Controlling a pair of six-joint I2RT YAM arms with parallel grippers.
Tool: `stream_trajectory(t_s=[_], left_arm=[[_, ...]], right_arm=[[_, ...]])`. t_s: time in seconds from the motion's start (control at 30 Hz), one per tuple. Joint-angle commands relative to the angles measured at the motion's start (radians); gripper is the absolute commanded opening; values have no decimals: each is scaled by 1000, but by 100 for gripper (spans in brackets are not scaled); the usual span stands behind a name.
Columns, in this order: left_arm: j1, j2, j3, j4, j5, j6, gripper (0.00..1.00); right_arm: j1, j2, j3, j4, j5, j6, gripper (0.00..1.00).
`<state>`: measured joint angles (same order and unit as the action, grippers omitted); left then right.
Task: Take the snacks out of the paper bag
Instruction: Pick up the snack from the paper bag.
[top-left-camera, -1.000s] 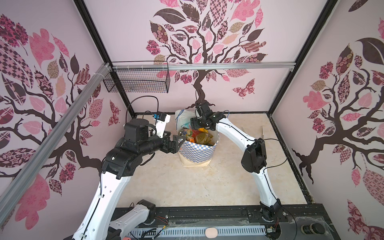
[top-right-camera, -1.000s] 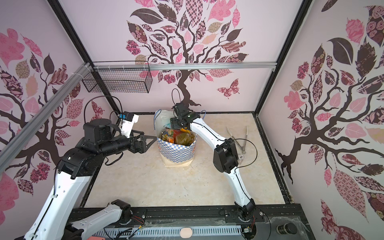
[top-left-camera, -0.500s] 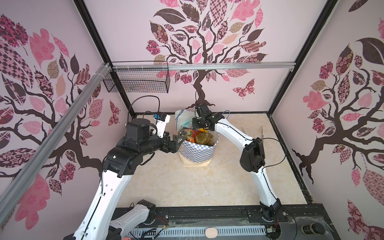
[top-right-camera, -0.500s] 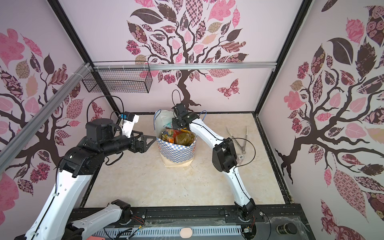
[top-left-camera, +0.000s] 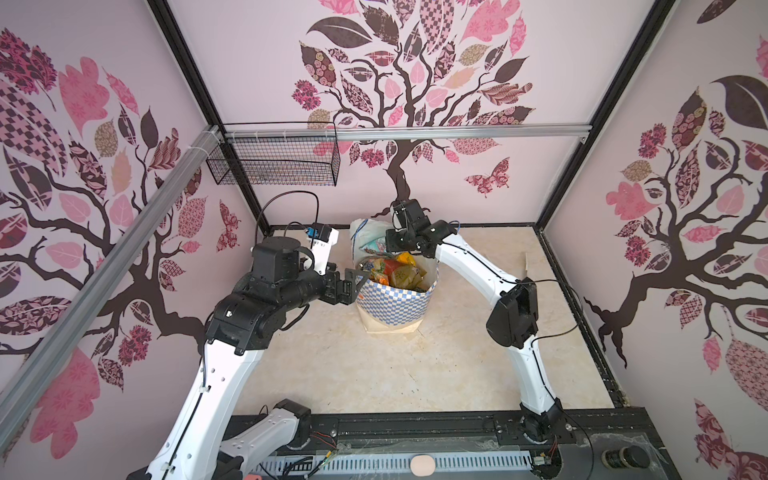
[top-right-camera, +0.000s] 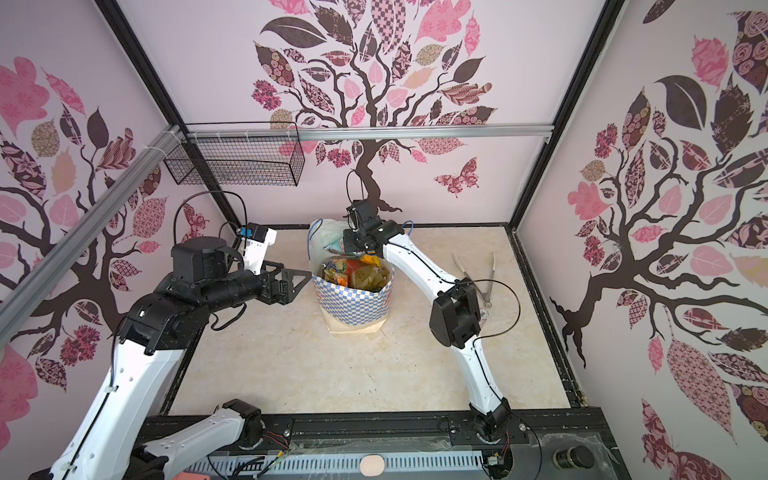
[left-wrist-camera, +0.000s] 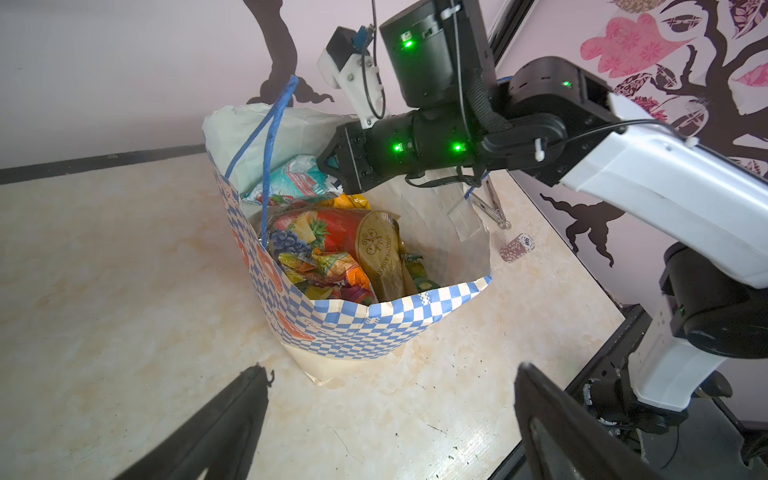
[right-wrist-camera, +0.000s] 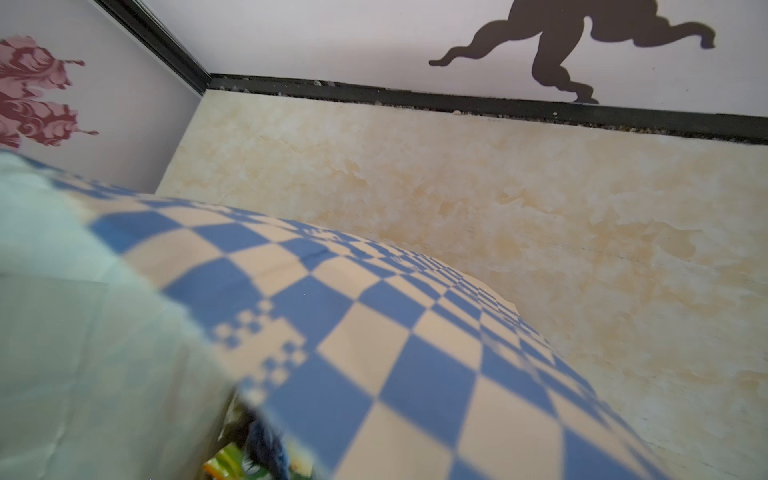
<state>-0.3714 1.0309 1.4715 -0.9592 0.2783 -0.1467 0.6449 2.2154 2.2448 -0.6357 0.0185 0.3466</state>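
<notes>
We see pink walls with dark painted trees around a flat, pale yellow stone-look table. A black wire basket hangs high on the back wall, well away from everything else. In the middle of the table, toward the back, stands the tall blue-and-white checked paper bag, upright and open at the top. The shiny snacks are all inside it, piled almost up to the rim, with a big gold-and-red clear pack on top and a teal packet behind it. A thin blue cord handle stands up from the bag's left rim, clear of the pile. The right gripper reaches over the bag's far rim, with its jaws squeezed tight on the teal packet. The left gripper waits just beside the bag's near side, jaws spread wide and holding nothing. Silver metal tongs lie on the table past the right arm, and a small patterned cylinder sits near them.
</notes>
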Motion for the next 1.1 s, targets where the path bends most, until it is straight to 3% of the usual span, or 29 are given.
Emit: stream_trajectory(t_s=[0.0,0.53,0.73,0.9,1.07], left_arm=[[-3,-9,29,19,-16,-3,95],[-3,-25,34,23,-9,-8,95],[-3,-2,70,55,84,-31,95],[-6,13,78,133,249,-74,95],[-89,12,78,157,237,-43,95]], right_arm=[[5,-111,49,8,-17,18,0],[13,-219,179,-12,-57,38,0],[15,-235,249,-35,-66,43,0],[14,-269,321,-50,-62,30,0],[10,-347,328,-59,-17,-6,0]])
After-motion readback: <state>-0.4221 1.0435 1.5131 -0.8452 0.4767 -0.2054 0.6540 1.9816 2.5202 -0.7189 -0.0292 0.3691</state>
